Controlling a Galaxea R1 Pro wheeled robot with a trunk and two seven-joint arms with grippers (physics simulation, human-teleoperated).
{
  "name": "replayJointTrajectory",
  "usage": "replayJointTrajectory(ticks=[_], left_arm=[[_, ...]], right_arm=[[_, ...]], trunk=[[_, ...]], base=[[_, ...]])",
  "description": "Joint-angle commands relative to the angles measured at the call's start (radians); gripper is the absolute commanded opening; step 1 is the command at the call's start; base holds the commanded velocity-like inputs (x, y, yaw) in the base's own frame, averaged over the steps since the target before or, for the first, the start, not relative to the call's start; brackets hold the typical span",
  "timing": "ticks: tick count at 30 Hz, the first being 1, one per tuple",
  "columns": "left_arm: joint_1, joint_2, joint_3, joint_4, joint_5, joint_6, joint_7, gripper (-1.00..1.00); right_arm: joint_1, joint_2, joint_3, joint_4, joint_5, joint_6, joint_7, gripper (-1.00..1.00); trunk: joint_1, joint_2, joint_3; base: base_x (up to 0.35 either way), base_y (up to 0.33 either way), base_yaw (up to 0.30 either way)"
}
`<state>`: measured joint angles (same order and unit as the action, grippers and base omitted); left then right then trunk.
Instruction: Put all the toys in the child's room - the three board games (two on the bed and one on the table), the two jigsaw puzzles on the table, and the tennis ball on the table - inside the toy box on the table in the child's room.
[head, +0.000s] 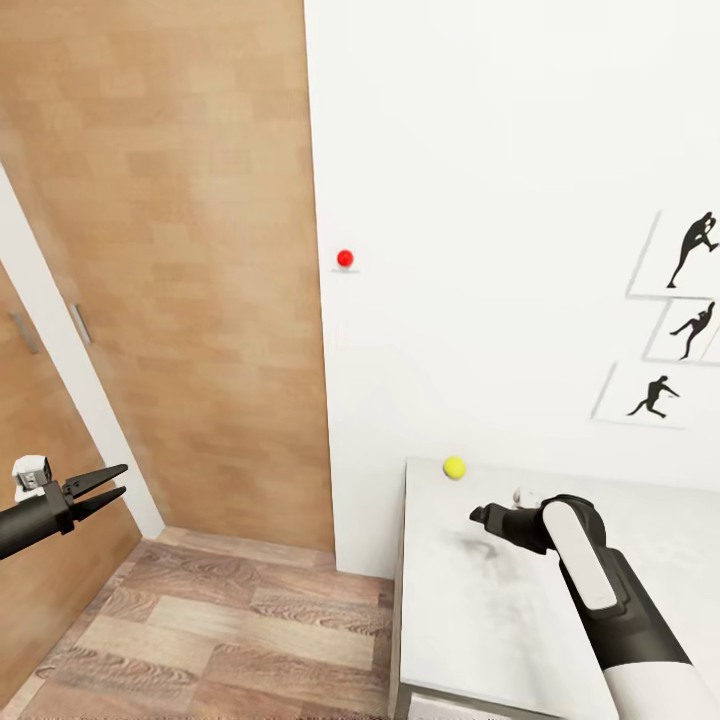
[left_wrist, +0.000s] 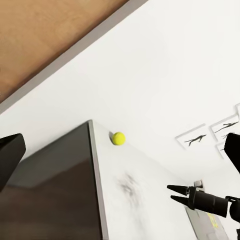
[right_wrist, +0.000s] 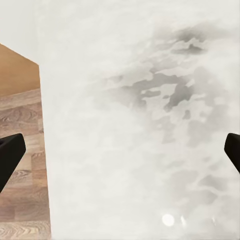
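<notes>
From my head camera, the tennis ball (head: 454, 467) sits at the far left corner of the white worktop (head: 480, 620), close against the white wall (head: 480, 200). My right claw (head: 480, 517) hangs over the worktop just on the near side of the ball, not touching it; from here I cannot tell how its fingers stand. My left claw (head: 108, 488) is out at the far left over the wood floor (head: 230, 630), well apart from the worktop, its two fingers parted and holding nothing. Behind it stand wooden wardrobe doors (head: 170, 250). A small red knob (head: 345, 258) sticks out of the wall, and three framed pictures of figures (head: 680, 330) hang to the right.

From my left wrist camera, the tennis ball (left_wrist: 118, 138) lies at the worktop's (left_wrist: 135, 200) corner by the wall, and my right claw (left_wrist: 173, 194) shows to the right of it with its fingers spread apart, empty.

From my right wrist camera, the fingertips (right_wrist: 10, 155) stand wide at either edge, released, with bare mottled worktop (right_wrist: 140, 125) between them and wood floor (right_wrist: 20, 165) past its edge.
</notes>
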<state>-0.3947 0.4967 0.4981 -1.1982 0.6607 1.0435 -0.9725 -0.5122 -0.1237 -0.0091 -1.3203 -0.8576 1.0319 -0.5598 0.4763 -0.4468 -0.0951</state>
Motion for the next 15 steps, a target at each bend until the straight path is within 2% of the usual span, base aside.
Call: replayJointTrajectory(ticks=[1,5,10,15], left_arm=[[-0.001,0.0,0.001,0.0,-0.003,0.004,-0.005,1.0],[-0.001,0.0,0.001,0.0,-0.002,0.004,-0.005,1.0],[-0.001,0.0,0.001,0.0,-0.002,0.004,-0.005,1.0],[-0.001,0.0,0.001,0.0,-0.002,0.004,-0.006,1.0]], right_arm=[[-0.001,0.0,0.0,0.0,-0.011,0.002,-0.01,1.0],[-0.009,0.0,-0.004,0.003,-0.011,0.002,-0.009,1.0],[-0.013,-0.001,-0.031,0.008,-0.011,0.006,-0.009,1.0],[-0.014,-0.001,-0.051,0.01,-0.011,0.007,-0.005,1.0]], trunk=[[0.001,-0.002,-0.004],[0.001,-0.002,-0.01],[0.001,-0.002,-0.019],[0.001,-0.002,-0.026]], base=[[0.0,0.0,0.0],[0.055,0.026,0.0],[0.192,0.084,0.0],[0.084,0.027,0.0]])
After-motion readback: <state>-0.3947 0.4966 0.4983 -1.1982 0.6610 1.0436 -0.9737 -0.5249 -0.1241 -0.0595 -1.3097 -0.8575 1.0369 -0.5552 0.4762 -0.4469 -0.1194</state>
